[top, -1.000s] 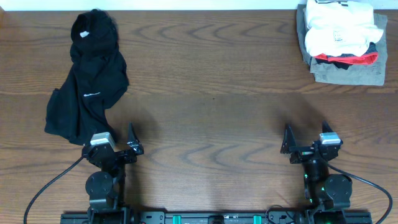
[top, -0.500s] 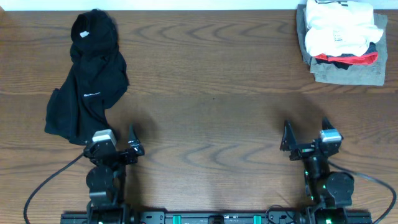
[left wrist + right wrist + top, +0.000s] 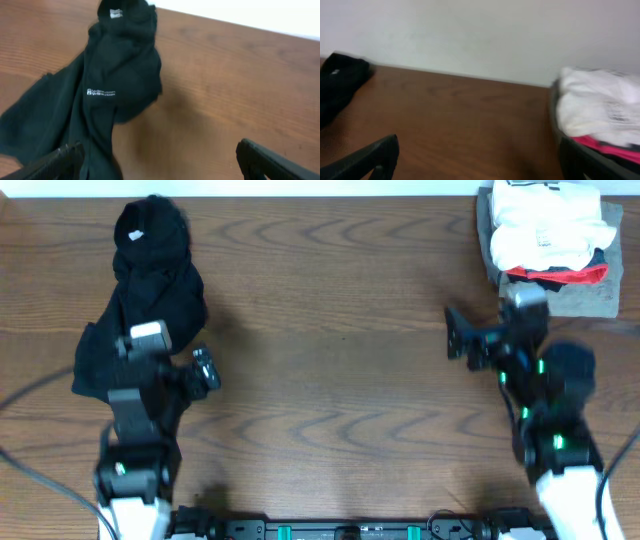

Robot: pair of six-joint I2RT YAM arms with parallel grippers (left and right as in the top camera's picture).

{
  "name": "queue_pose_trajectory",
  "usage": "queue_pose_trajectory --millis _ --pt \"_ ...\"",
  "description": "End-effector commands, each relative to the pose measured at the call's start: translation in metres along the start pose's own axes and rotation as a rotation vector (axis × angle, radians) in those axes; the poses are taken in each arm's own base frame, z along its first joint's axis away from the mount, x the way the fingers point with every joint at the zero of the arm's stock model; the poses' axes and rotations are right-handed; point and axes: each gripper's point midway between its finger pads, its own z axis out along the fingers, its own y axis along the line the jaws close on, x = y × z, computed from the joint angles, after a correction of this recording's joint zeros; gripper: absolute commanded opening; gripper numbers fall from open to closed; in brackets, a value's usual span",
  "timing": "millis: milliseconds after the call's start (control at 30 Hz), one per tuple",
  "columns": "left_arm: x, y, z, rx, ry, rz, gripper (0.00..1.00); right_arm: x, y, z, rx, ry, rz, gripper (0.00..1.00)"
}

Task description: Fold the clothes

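The black T-shirt (image 3: 150, 290) lies crumpled at the table's far left, its white neck label (image 3: 135, 236) at the top. The left wrist view shows it (image 3: 120, 75) with small white printed text (image 3: 101, 93). My left gripper (image 3: 165, 358) is open and empty over the shirt's lower right edge. In the left wrist view (image 3: 160, 165) its left finger is over the fabric and its right finger over bare wood. My right gripper (image 3: 497, 332) is open and empty at the right, far from the shirt. In the right wrist view (image 3: 477, 160) the shirt (image 3: 340, 80) shows at far left.
A stack of folded clothes sits at the far right corner: a white garment (image 3: 545, 225) on top, red and black layers, and a grey garment (image 3: 560, 295) beneath. It is close behind my right gripper. The white garment also shows in the right wrist view (image 3: 600, 110). A white wall stands behind the table.
Both arms have risen from the front edge and reached toward the far side. The left now hangs over the shirt's lower edge, the right just before the stack. The shirt has not moved.
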Motion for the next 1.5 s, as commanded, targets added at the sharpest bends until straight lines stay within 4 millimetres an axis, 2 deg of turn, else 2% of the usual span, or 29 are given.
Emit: queue_pose_trajectory --millis 0,133,267,367,467,533,633,700,833,967,1100,1233,1467 --pt "-0.027 -0.010 0.001 0.021 0.071 0.010 0.98 -0.016 0.011 0.027 -0.106 0.077 0.009 0.99" --pt "-0.041 -0.031 0.004 0.104 0.242 0.052 0.98 -0.007 0.005 0.061 -0.107 0.303 0.076 0.99" --pt "-0.051 -0.046 0.010 0.169 0.338 0.044 0.98 0.006 0.002 0.084 -0.133 0.502 0.072 0.99" --pt "-0.051 -0.058 0.020 0.233 0.355 0.033 0.98 0.009 0.008 0.097 -0.201 0.567 0.075 0.99" --pt "-0.057 -0.059 0.037 0.236 0.326 0.078 1.00 0.005 0.014 0.116 -0.259 0.536 0.084 0.99" --pt "-0.061 -0.052 0.051 0.191 0.308 0.091 0.87 0.002 0.017 0.124 -0.290 0.506 0.082 0.99" --pt "-0.056 -0.033 0.083 0.068 0.324 0.077 0.86 -0.001 0.020 0.133 -0.324 0.473 0.079 0.97" --pt "-0.046 -0.022 0.105 0.003 0.357 0.086 0.81 0.000 0.019 0.136 -0.320 0.471 0.076 0.97" --pt "-0.023 -0.004 0.146 -0.094 0.414 0.106 0.80 0.008 0.014 0.139 -0.292 0.494 0.076 0.97" --pt "-0.009 0.014 0.176 -0.202 0.430 0.112 0.80 0.016 0.013 0.135 -0.293 0.521 0.062 0.96" --pt "-0.001 0.026 0.195 -0.271 0.424 0.119 0.77 0.022 0.013 0.133 -0.295 0.542 0.051 0.96" --pt "0.006 0.029 0.209 -0.287 0.426 0.113 0.63 0.028 0.012 0.132 -0.292 0.558 0.055 0.95" --pt "0.030 0.032 0.234 -0.293 0.456 0.110 0.60 0.032 0.010 0.133 -0.282 0.562 0.052 0.94"
